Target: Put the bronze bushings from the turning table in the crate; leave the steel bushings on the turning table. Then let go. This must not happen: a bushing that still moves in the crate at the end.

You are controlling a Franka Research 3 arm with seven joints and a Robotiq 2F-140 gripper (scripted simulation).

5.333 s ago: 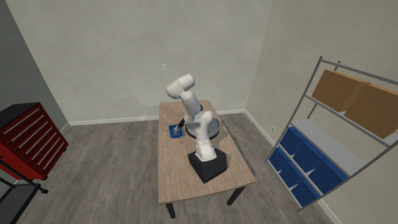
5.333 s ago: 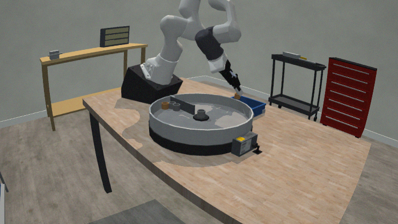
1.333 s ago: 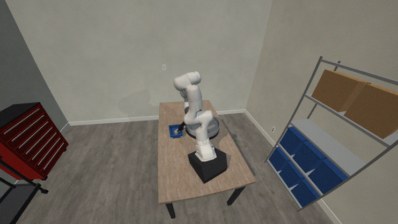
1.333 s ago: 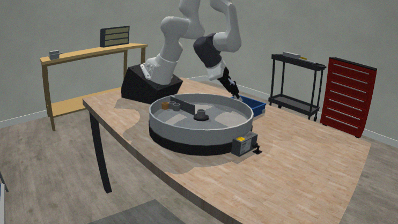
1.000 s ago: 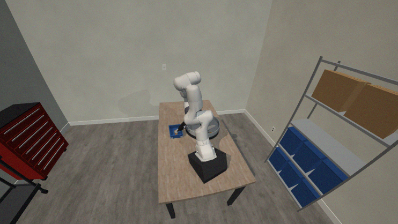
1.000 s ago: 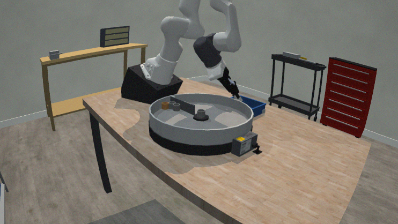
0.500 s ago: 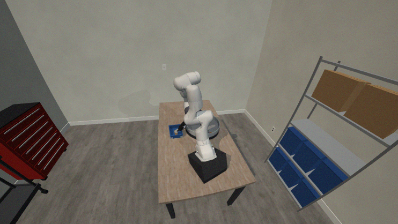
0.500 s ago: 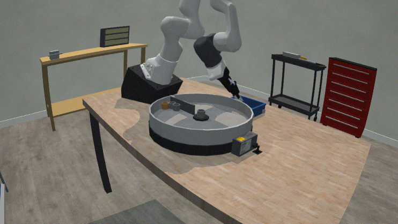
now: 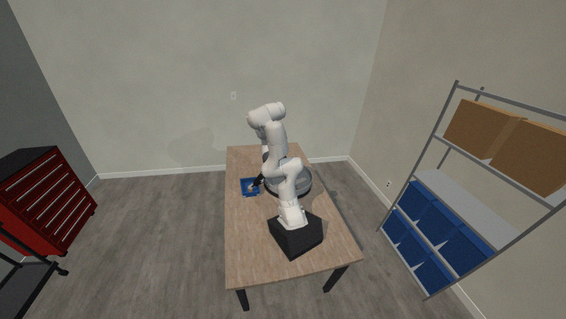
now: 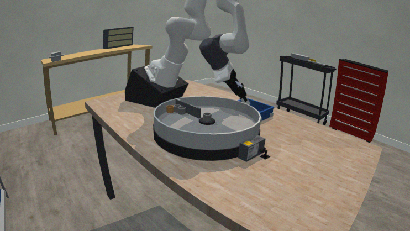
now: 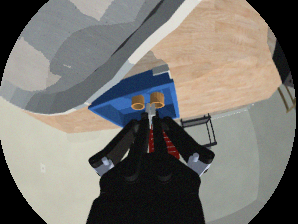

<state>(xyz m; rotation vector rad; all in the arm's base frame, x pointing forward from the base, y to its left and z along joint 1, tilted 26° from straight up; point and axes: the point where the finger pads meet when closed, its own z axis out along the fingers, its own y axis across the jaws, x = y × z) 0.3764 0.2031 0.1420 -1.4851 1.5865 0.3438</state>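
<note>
"Where is the gripper?"

"The black two-finger gripper slants down into the open blue rectangular plastic crate, at the far right of the turning table in the exterior view."

"And its fingers?"

"Narrow, with the tips nearly together. They seem to pinch the wall of a short, hollow bronze bushing, though the tips are small in the wrist view. I can't tell whether its bottom touches the crate floor."

"Is it alone in there?"

"No, a second hollow bronze bushing sits inside the crate, just to its left in the wrist view."

"What does the turning table carry?"

"The round grey turning table, with its high wall and black base, has a third bronze bushing at the left of the exterior view. Just right of it stand two grey steel bushings, one farther back and one nearer. All three are on the left side of the dark upright divider plate."

"So there's sorting left?"

"Yes. One bronze piece is on the turning table, and the one at the fingertips is not released. Both steel pieces are where they belong."
</note>
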